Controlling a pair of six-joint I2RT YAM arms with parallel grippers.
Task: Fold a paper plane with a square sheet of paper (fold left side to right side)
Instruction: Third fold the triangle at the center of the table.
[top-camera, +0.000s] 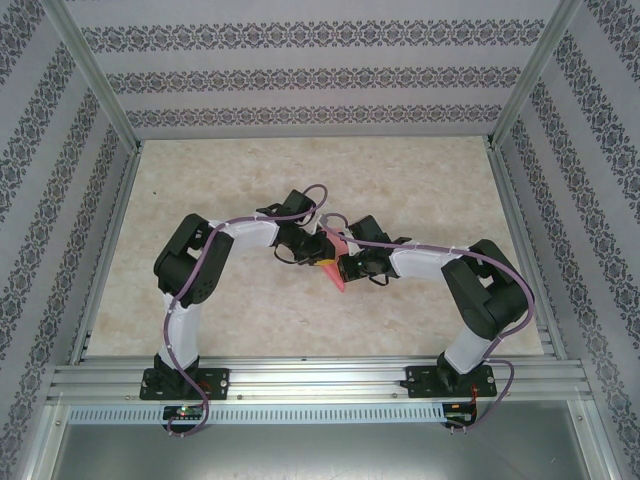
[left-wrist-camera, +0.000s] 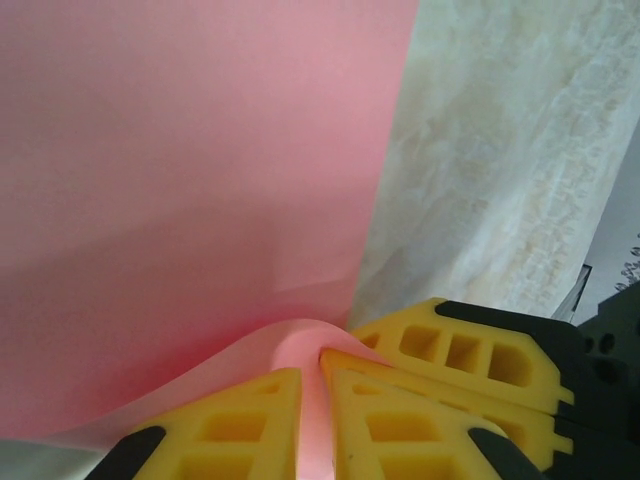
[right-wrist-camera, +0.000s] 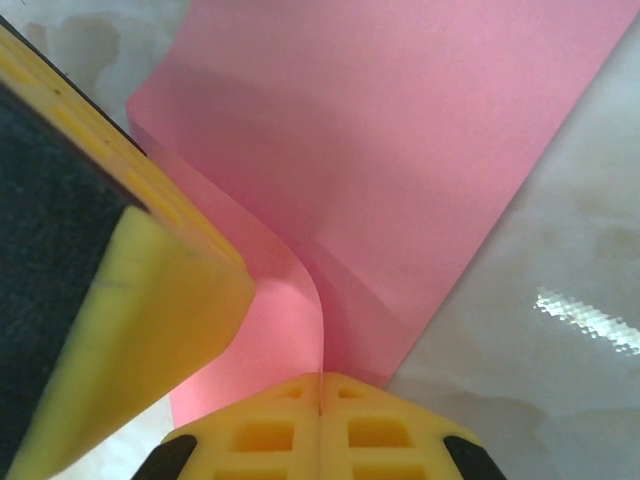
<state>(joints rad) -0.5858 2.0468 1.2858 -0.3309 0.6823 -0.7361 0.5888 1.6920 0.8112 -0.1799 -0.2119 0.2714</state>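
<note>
Sheet: the salmon-pink sheet (top-camera: 334, 262) sits near the middle of the counter (top-camera: 430, 190), caught between the two arms. It is bent in a soft curl, not creased. Whether its far edge rests on the counter is unclear.
Left fingers: the left fingers (left-wrist-camera: 250, 425) are nearly closed, with a thin strip of the sheet pinched in the narrow gap between them.
Right fingers: the right fingers (right-wrist-camera: 385, 430) are pressed fully together on the sheet, which curves up out of their seam.
Spacing: the two pairs crowd the same patch of paper, just beside each other and perhaps touching.
Step in hand: probably carrying one side across to meet the other, with the fold line not yet pressed.
Risk, tearing: both pairs grip so close together that any pull apart or twist would likely rip this thin paper.
Risk, skewed fold: the curl is loose, so pressing it down without matching the edges would set a crooked crease.
Risk, slipping: the left hold looks light, and a sideways tug could draw the strip out.
Risk, collision: the crowded fingers could knock each other and crumple the sheet.
</note>
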